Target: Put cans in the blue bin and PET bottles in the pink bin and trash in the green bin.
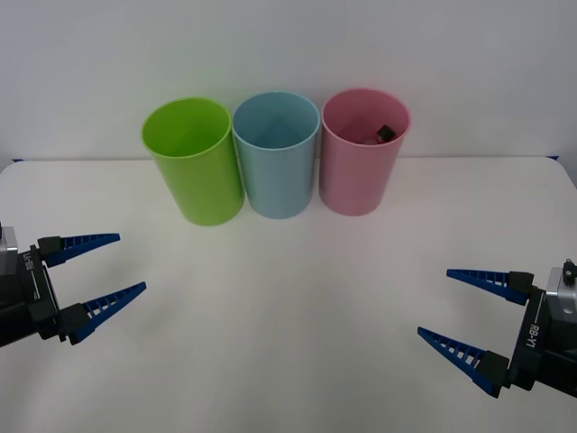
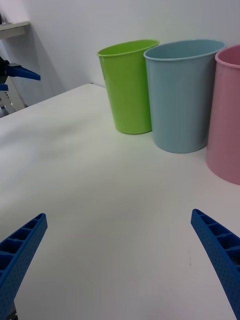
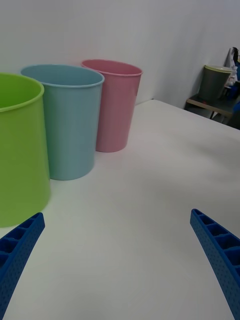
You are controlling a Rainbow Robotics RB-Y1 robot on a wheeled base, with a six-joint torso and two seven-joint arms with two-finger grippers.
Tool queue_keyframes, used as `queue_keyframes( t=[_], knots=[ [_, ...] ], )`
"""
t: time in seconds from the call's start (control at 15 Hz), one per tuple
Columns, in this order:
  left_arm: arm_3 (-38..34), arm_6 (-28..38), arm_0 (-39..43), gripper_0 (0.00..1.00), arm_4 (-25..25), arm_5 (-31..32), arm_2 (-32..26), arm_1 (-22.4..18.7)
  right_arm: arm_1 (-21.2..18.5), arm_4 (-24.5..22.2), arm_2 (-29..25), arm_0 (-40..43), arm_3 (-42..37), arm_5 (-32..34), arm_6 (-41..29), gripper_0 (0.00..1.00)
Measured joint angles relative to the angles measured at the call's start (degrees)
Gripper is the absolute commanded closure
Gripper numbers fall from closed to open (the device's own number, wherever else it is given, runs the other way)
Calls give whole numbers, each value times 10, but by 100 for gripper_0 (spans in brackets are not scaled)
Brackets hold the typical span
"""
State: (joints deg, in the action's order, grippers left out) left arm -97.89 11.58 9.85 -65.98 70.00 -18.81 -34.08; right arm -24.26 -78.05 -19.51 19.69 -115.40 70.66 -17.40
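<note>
Left gripper and right gripper, both spread wide, holding nothing, raised at table sides. Dark cap, probably bottle, inside pink bin. We judge sorting finished; next, just stay parked.

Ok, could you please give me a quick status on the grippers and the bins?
Left gripper and right gripper open, empty, raised at table's sides. Green bin, blue bin, pink bin upright in a row; a dark object inside pink. Nothing in the way.
</note>
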Motion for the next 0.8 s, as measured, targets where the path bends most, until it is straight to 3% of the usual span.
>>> queue_keyframes(
  t=[0.8],
  knots=[
    [-12, -7, 38, 0, 5, 5, -14, 8, 0, 0, 0, 0, 0, 0, 0, 0]
  ],
)
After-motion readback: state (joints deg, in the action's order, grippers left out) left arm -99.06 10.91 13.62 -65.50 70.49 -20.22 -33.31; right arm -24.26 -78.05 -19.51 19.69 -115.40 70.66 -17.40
